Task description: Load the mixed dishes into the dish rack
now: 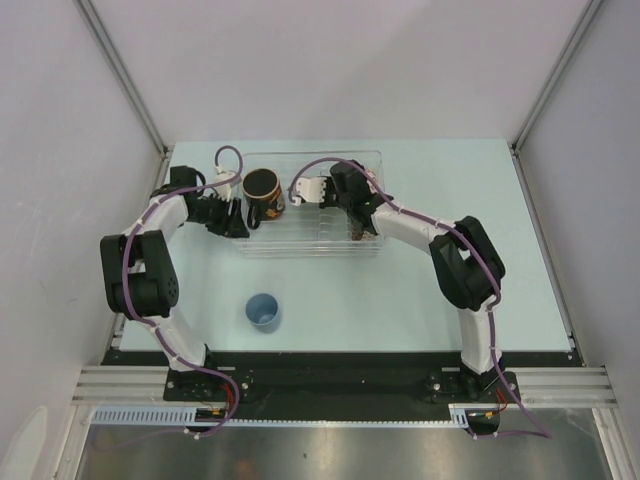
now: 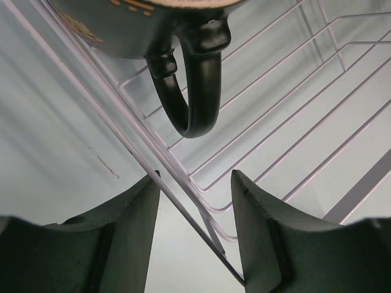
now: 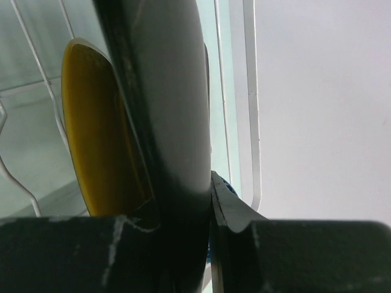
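**A:** Is the left hand (image 2: 195, 229) holding anything?

**B:** No, its fingers are spread apart and grip nothing. The red-inside dark mug (image 2: 201, 85) sits just ahead of it in the dish rack (image 2: 183, 177), handle toward the hand.

**A:** And the right hand (image 3: 183, 210)?

**B:** It's clamped on the black floral square plate (image 3: 168, 110), held on edge. The yellow round plate (image 3: 98, 140) stands just beside it. The small light-blue cup (image 1: 263, 311) is on the counter (image 1: 400, 300), well behind both hands.

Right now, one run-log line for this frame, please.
left gripper: open, clear of dark mug in dish rack | right gripper: shut on black plate beside yellow plate | light-blue cup: on table, not loaded
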